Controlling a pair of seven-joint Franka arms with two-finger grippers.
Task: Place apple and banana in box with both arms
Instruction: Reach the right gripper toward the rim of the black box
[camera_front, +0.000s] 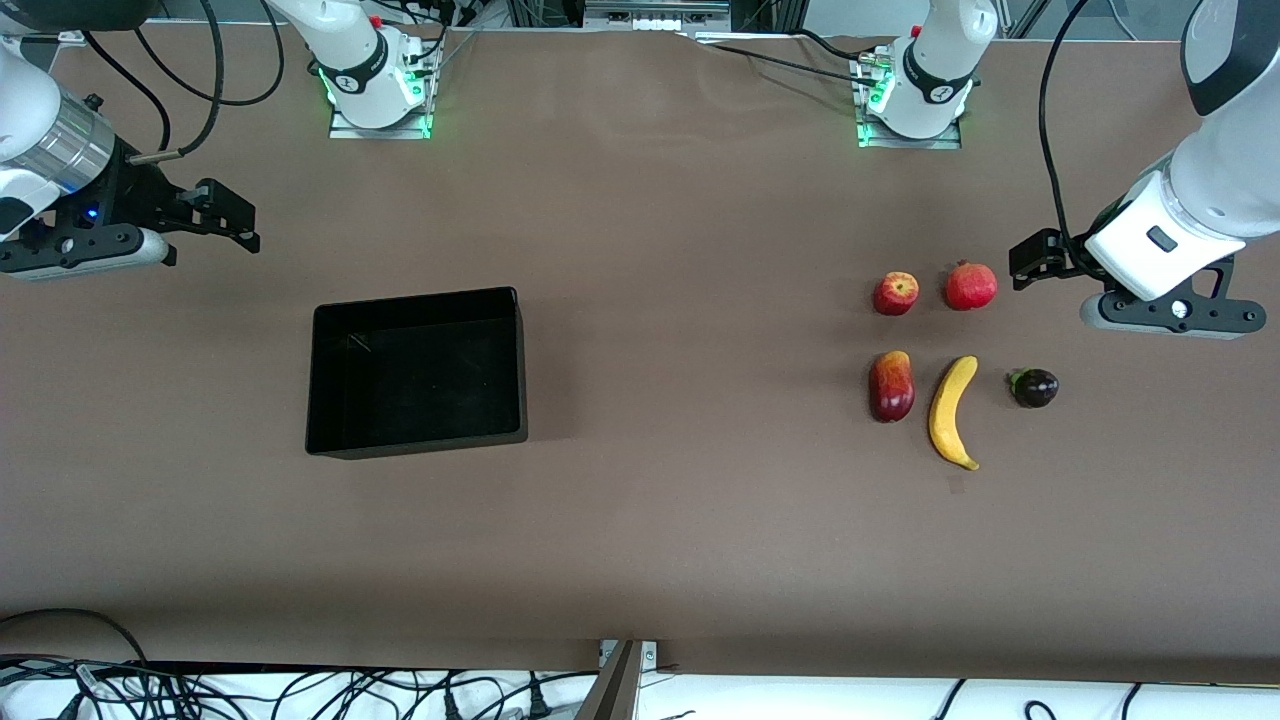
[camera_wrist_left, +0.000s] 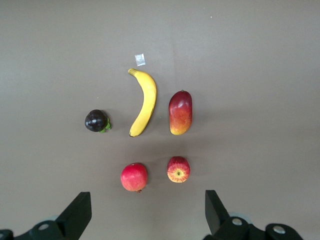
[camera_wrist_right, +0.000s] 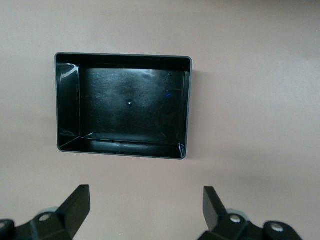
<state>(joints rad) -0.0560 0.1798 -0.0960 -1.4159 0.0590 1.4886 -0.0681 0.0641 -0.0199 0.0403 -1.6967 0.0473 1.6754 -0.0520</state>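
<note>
Black and empty, the box (camera_front: 417, 371) sits under our right gripper (camera_wrist_right: 145, 210), jaws apart. Our left gripper (camera_wrist_left: 147, 212), jaws also apart, hangs near the apple (camera_wrist_left: 178, 169), with the banana (camera_wrist_left: 143, 102) past it. Both fruits look light, firm and smooth: we would pinch apple sides, banana middle. Open table surrounds them, neighbours close.

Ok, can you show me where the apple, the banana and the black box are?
apple (camera_front: 895, 293): front view, middle of its red skin.
banana (camera_front: 951, 411): front view, middle of its yellow curve.
box (camera_front: 415, 442): front view, its wall nearest the front camera.
</note>
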